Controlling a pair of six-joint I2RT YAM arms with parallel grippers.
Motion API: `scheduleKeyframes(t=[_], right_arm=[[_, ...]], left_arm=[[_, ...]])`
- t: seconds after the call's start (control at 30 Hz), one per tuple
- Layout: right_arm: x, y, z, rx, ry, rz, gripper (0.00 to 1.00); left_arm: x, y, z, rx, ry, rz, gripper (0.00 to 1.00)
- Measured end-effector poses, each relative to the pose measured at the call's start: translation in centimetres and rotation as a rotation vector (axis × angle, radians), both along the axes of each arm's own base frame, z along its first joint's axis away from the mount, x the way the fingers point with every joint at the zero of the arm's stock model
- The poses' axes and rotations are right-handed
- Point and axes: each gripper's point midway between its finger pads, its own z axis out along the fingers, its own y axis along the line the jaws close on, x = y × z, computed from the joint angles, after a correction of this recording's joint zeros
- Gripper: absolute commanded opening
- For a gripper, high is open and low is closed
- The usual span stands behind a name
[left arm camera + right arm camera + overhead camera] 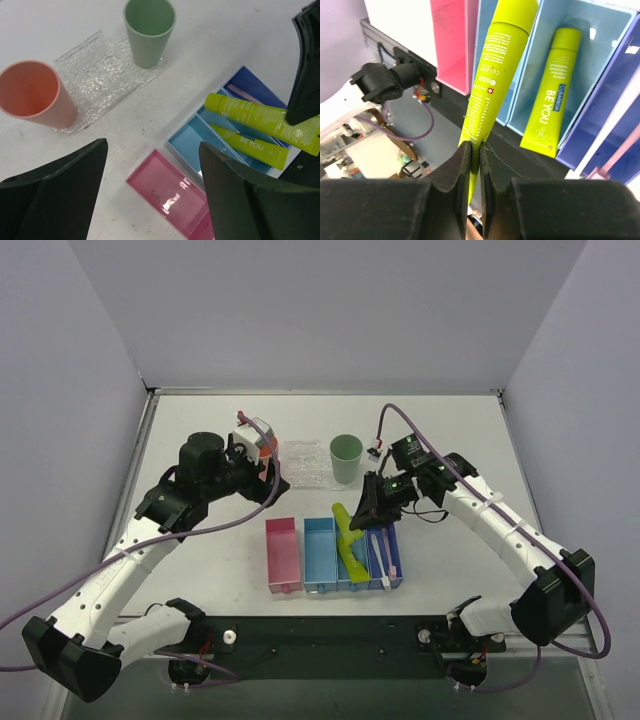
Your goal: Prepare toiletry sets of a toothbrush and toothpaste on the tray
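My right gripper (pixel 372 502) (pixel 474 150) is shut on the flat tail end of a yellow-green toothpaste tube (pixel 344 524) (pixel 495 75) and holds it tilted above the bins. It also shows in the left wrist view (pixel 260 117). A second tube (pixel 353 562) (pixel 551 95) (pixel 250 145) lies in a light blue bin (pixel 320 550). Pink-and-white toothbrushes (pixel 386 555) (pixel 240 92) lie in the dark blue bin (pixel 392 578). The clear bumpy tray (pixel 303 462) (pixel 95 75) lies behind the bins. My left gripper (pixel 266 476) (pixel 152 145) is open and empty, between the tray and the pink bin (pixel 282 555) (pixel 170 192).
A green cup (pixel 346 457) (pixel 148 30) stands at the tray's right end. An orange cup (pixel 262 443) (pixel 32 95) stands at its left end, close to my left wrist. The four bins sit side by side near the front edge.
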Motion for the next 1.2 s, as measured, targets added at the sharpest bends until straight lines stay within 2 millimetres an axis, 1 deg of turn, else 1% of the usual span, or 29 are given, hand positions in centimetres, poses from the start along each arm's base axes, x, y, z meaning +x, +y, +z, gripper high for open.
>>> scheduleKeyframes(t=[0.13, 0.23, 0.33, 0.43, 0.53, 0.67, 0.8, 1.07, 1.2], right_arm=[[-0.4, 0.1, 2.2, 0.06, 0.028, -0.036, 0.0], [-1.0, 0.1, 3.3, 0.098, 0.078, -0.069, 0.0], [-1.2, 0.1, 4.2, 0.131, 0.133, -0.108, 0.0], [-1.1, 0.1, 5.1, 0.161, 0.178, -0.143, 0.0], [-1.0, 0.2, 6.1, 0.189, 0.208, -0.167, 0.0], [-0.7, 0.6, 8.1, 0.233, 0.222, -0.181, 0.0], [-0.8, 0.8, 8.9, 0.255, 0.25, -0.192, 0.0], [-1.0, 1.1, 9.2, 0.266, 0.305, -0.219, 0.0], [-0.8, 1.2, 8.9, 0.26, 0.326, -0.227, 0.0]], left_arm=[[-1.3, -1.6, 0.3, -0.028, -0.06, -0.114, 0.84], [-2.2, -2.5, 0.4, -0.043, -0.107, -0.176, 0.84], [-3.2, -3.6, 0.2, -0.043, -0.145, -0.235, 0.84], [-4.7, -4.6, -0.6, -0.036, -0.173, -0.3, 0.85], [-6.9, -5.6, -1.8, -0.013, -0.21, -0.376, 0.85], [-8.2, -6.8, -2.0, 0.0, -0.275, -0.437, 0.85], [-8.4, -7.7, -2.2, -0.003, -0.321, -0.448, 0.85], [-7.1, -9.8, -2.4, 0.004, -0.413, -0.429, 0.85], [-7.1, -10.5, -2.3, 0.007, -0.446, -0.441, 0.85]])
